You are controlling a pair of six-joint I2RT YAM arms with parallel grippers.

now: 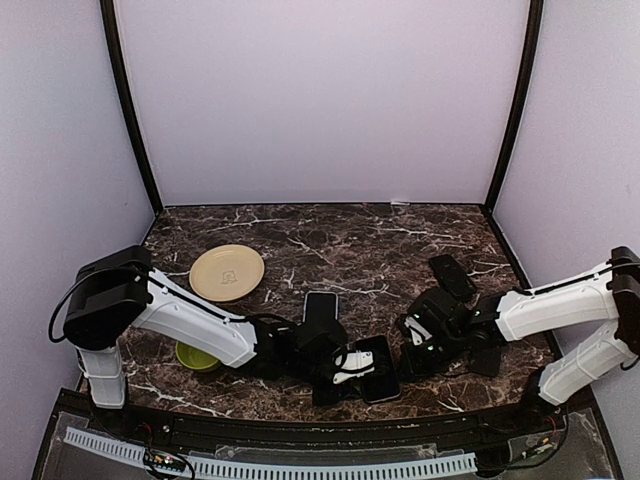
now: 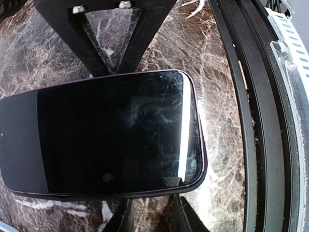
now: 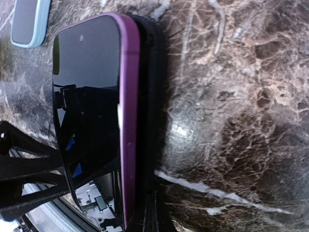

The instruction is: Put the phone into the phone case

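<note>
- Purple-edged phone [image 3: 87,96] lies screen-up on the black phone case [image 3: 147,96], near edge of the marble table [image 3: 231,121].
- My left claw [image 1: 355,368] is part open at one long edge.
- My right claw [image 1: 408,350], just right, is closed on nothing.

a round pale-yellow plate [image 1: 227,272] sits on the dark marble table [image 1: 380,240], a small green bowl [image 1: 197,356] just nearer, half hidden. mid-table lies a light-blue-edged phone [image 1: 320,305]; a flat black slab [image 1: 452,275] is off right.
</note>
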